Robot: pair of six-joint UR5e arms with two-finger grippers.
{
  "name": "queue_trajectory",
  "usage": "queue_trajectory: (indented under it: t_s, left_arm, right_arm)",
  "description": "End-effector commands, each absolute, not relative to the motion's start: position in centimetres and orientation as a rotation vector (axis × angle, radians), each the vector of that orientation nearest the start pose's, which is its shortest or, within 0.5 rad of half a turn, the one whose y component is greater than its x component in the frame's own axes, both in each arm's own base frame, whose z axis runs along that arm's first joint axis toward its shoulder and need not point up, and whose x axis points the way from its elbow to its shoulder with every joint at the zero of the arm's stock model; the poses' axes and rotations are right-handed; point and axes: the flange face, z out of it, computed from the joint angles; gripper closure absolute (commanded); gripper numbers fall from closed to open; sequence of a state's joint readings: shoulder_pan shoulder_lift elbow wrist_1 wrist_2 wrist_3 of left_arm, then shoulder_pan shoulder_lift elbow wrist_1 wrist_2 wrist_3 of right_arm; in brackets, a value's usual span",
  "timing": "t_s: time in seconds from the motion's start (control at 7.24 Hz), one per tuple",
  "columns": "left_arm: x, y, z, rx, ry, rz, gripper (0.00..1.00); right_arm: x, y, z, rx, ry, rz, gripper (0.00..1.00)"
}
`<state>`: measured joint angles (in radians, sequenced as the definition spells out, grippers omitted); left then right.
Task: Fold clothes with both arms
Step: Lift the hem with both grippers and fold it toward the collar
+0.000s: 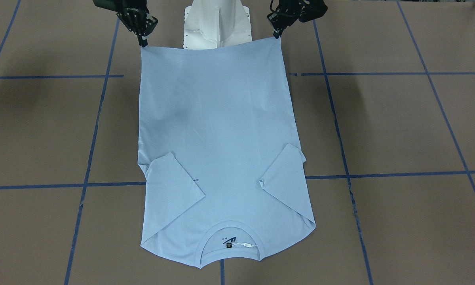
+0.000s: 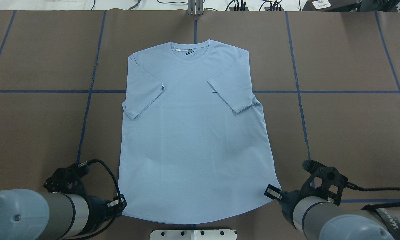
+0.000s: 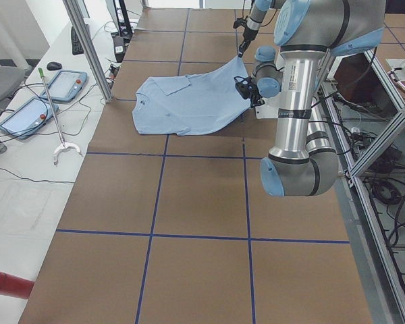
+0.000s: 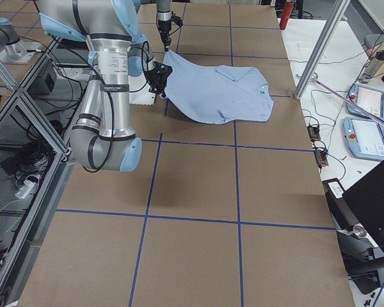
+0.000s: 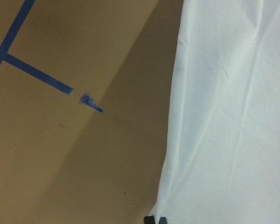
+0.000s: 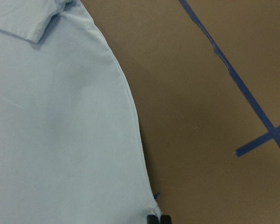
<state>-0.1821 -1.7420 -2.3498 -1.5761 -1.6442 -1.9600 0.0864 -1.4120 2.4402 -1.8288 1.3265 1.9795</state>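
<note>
T-shirt [image 2: 193,133] laid on the brown surface [image 2: 346,126], collar [image 1: 229,224] farthest from the robot, both sleeves [image 2: 143,90] tucked inward. The hem [image 2: 193,218] is pinched at its corners by left gripper [image 1: 277,35] and right gripper [image 1: 143,40], jaws closed on cloth (hem edge held raised in the side views). Hem-to-collar fold is judged in hand; an even, matched carry toward the collar is called for.

Pale blue T-shirt [image 5: 228,116] corner pinched in the left hand [image 5: 155,219], brown blue-taped table [image 5: 60,154] alongside.
</note>
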Motion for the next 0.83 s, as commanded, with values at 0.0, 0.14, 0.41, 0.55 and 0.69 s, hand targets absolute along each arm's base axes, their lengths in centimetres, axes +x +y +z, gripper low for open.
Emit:
queue_trajectory:
  t_s: [0.0,0.14,0.41,0.55,0.69]
  left_arm:
    - [40.8,-31.1,23.0,0.086,0.947,-0.488,1.00]
    - [40.0,-36.0,24.3,0.157,0.897,-0.509,1.00]
    - [37.7,-44.1,25.8,0.276,0.843,-0.522,1.00]
    - [38.9,-48.7,28.1,0.306,0.861,-0.566,1.00]
    - [40.3,-52.8,28.6,0.357,0.882,-0.605,1.00]
  right_arm:
    - [-41.7,-29.4,23.2,0.282,-0.739,0.502,1.00]
    - [-42.3,-35.2,23.7,0.273,-0.683,0.502,1.00]
    - [-41.9,-47.1,25.1,0.296,-0.679,0.519,1.00]
    - [-42.2,-51.5,27.4,0.314,-0.659,0.524,1.00]
    - [-44.9,-55.0,28.0,0.324,-0.658,0.529,1.00]
